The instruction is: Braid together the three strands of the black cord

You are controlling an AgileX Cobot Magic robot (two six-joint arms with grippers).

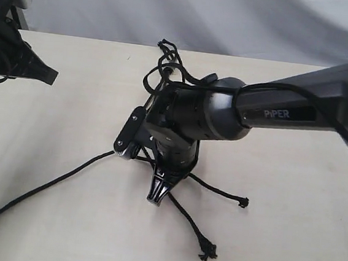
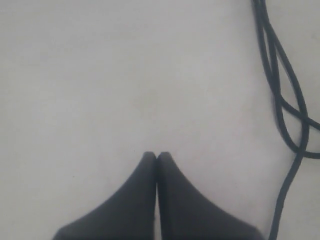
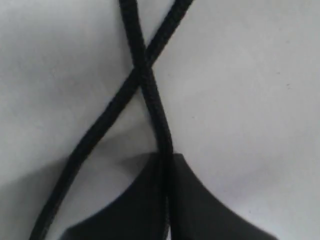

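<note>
1. While the three strands fan out over the table (image 1: 287, 240) toward its near edge, their knotted free ends lie well apart. The left strand (image 1: 45, 186) ends at the near left and the middle strand (image 1: 187, 221) at the near right. The right strand (image 1: 217, 189) ends a little farther back.
2. Just behind these ends, the right gripper (image 1: 157, 194) points down at the table, at the spot where the middle strand comes into sight.
3. In the right wrist view, the right gripper (image 3: 165, 161) has its fingers pressed together on one strand, judged to be the middle strand (image 3: 152, 100). It lies lengthwise in the slit between them and runs straight on past the tips. A second strand (image 3: 100, 132) crosses it just beyond the tips, touching it; which neighbour this is cannot be told.
4. The held strand's long axis runs far to near, with one free strand on each side of the fingers. The next move probably turns on carrying the held strand sideways over a neighbour.
5. Farther back, the joined head of the black cord (image 1: 165, 44) is mostly hidden by the right arm's wrist. The small dark loop near the far edge may be its top.
6. Farthest, at the far left, the left gripper (image 1: 47, 74) is well apart from every strand. Its wrist view shows the fingers (image 2: 145, 170) closed on nothing. The right arm is clearly the nearer.
</note>
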